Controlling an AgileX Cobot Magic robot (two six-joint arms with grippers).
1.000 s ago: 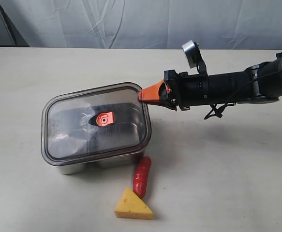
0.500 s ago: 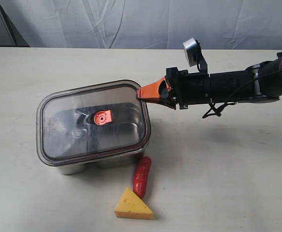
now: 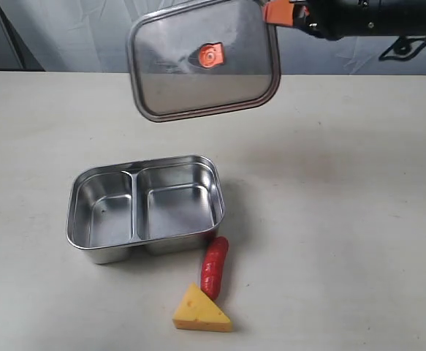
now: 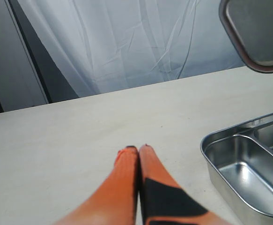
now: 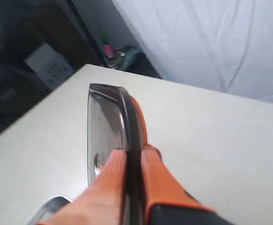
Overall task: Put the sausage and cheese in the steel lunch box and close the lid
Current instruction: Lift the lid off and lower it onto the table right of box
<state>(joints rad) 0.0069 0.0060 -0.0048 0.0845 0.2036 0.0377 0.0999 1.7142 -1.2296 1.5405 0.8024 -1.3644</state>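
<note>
The steel lunch box (image 3: 146, 206) stands uncovered on the table, both compartments empty; one end of it (image 4: 248, 173) shows in the left wrist view. High above it hangs the dark lid (image 3: 204, 60) with its orange centre valve, tilted, and my right gripper (image 3: 277, 12) is shut on the lid's edge (image 5: 127, 117). The lid's corner (image 4: 258, 33) also shows in the left wrist view. The red sausage (image 3: 215, 266) lies on the table just in front of the box. The yellow cheese (image 3: 201, 311) sits beside it near the front edge. My left gripper (image 4: 137, 149) is shut on nothing, over bare table beside the box.
A white cloth backdrop (image 3: 198, 29) hangs behind the table. Beyond the table's far corner, the right wrist view shows dark clutter with a box (image 5: 47, 65) on the floor.
My right gripper has lifted the lid off the lunch box and carried it high up and toward the back. The box now stands uncovered. Sausage and cheese have not moved.
</note>
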